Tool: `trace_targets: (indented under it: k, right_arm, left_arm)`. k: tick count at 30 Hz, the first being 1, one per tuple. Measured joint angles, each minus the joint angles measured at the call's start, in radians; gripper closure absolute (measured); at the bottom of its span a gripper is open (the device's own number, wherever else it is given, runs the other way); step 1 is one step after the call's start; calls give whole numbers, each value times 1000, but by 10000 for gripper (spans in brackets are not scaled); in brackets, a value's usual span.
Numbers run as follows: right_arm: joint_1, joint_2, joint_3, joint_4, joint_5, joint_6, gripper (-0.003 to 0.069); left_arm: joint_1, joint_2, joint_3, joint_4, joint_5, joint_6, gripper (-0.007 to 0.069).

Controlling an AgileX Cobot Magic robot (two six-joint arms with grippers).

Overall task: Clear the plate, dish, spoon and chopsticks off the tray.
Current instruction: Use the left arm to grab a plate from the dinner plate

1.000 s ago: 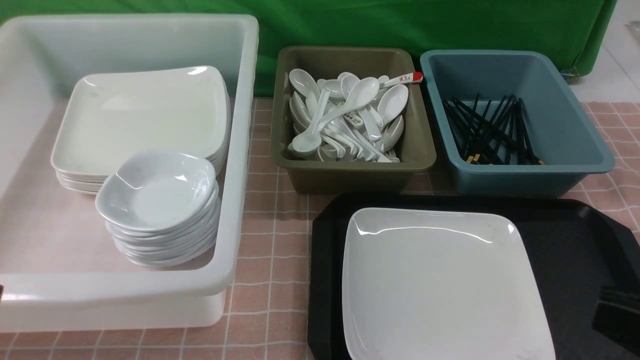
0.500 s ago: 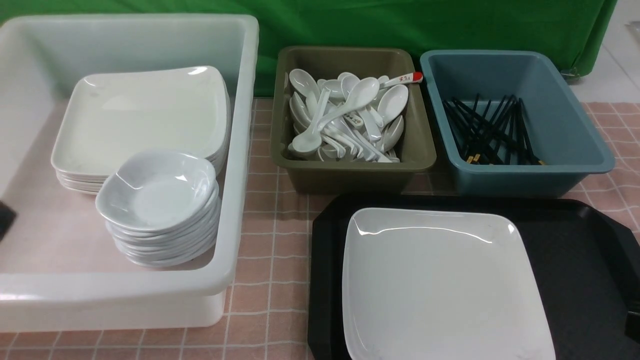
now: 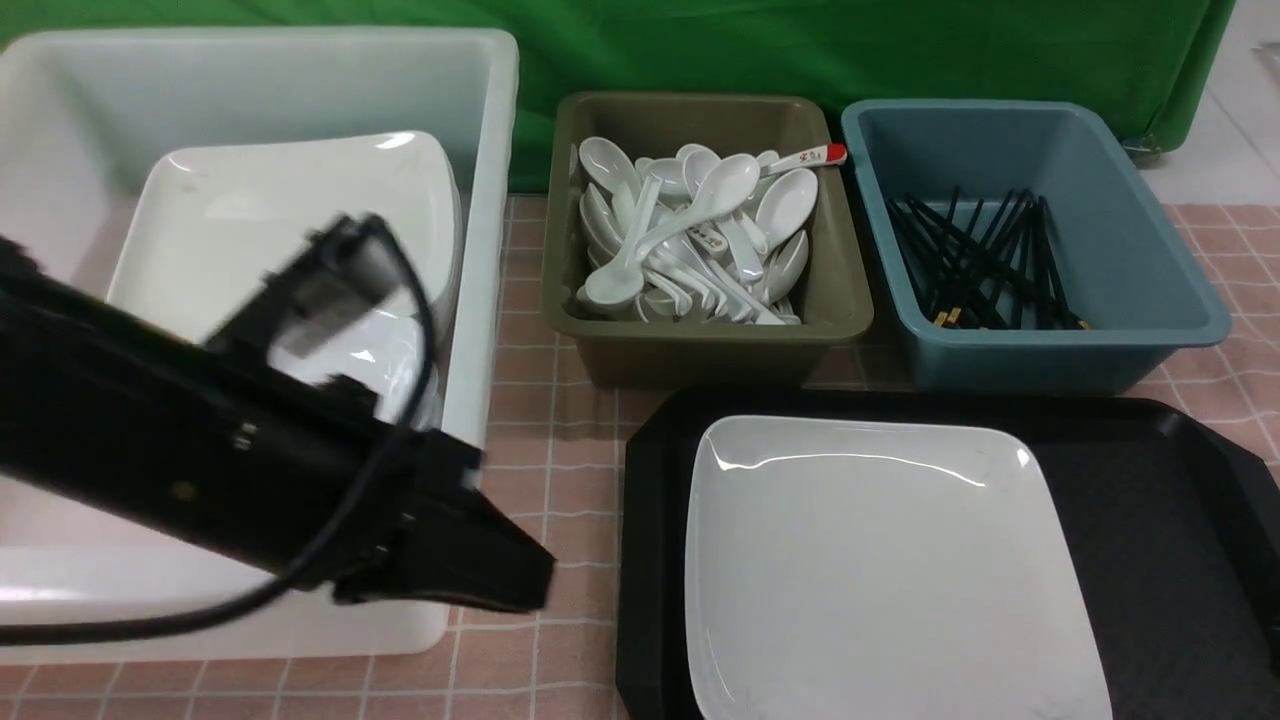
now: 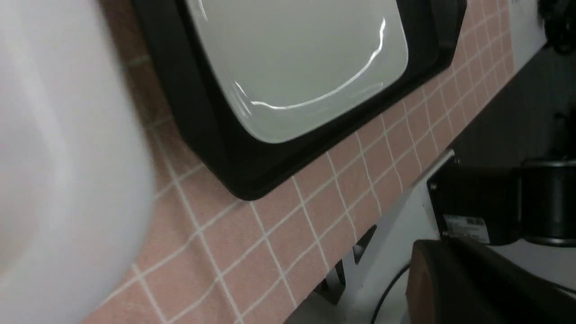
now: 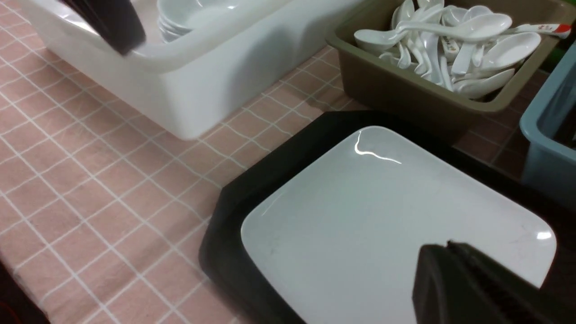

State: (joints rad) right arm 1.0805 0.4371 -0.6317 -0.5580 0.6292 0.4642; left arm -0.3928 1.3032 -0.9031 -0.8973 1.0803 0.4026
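Because the large glossy white square plate (image 3: pixel 880 560) lies flat on the black diamond-textured plastic tray (image 3: pixel 1150 490) at the near right, the left claw (image 3: pixel 520 580), seemingly pressed together beside the white plastic tub (image 3: pixel 490 250), and the likewise closed right claw (image 5: pixel 443 252) could skid off its shallow rim.

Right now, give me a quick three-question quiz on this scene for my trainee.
1. Which gripper hovers by the tub, left or right?
2. True or false: the plate lies on the tray.
3. The chopsticks lie in: A) the tub, B) the blue bin, C) the tray.
Key: 1 left; 2 true; 3 B.
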Motion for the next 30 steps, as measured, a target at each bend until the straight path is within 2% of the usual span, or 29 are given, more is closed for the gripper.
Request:
trace_targets:
  k: [1,2,3,5,6,8,10,12,13,15,21,30]
  right_arm:
    - [0,0,0,-1,0,1,629]
    - [0,0,0,-1,0,2,629]
    - [0,0,0,-1,0,2,629]
    - [0,0,0,-2,0,7,629]
    - [0,0,0,-2,0,9,629]
    - [0,0,0,-2,0,25,629]
    - [0,0,0,-2,0,29,629]
    - [0,0,0,-2,0,29,629]
    - [0,0,0,-2,0,31,629]
    - [0,0,0,-2,0,32,629]
    - [0,0,0,-2,1,32,629]
    - [0,0,1,-2,13,32,628]
  left_arm:
    - [-12,7,-1,0,-15,-5,575]
    - [-99,55,-11,13,-75,-38,544]
    - [-99,55,-11,13,-75,-38,544]
    - [-214,128,-19,30,-175,-102,455]
    - [-226,138,-19,30,-181,-114,447]
    - [-289,200,-19,40,-257,-178,337]
    - [-316,242,-19,41,-296,-198,253]
    - [-326,269,-19,41,-308,-203,214]
    - [-329,304,-19,41,-326,-210,154]
    - [-330,341,-19,40,-354,-226,112]
    - [-329,422,-27,49,-414,-242,85]
    - [-328,507,-89,53,-430,-226,135]
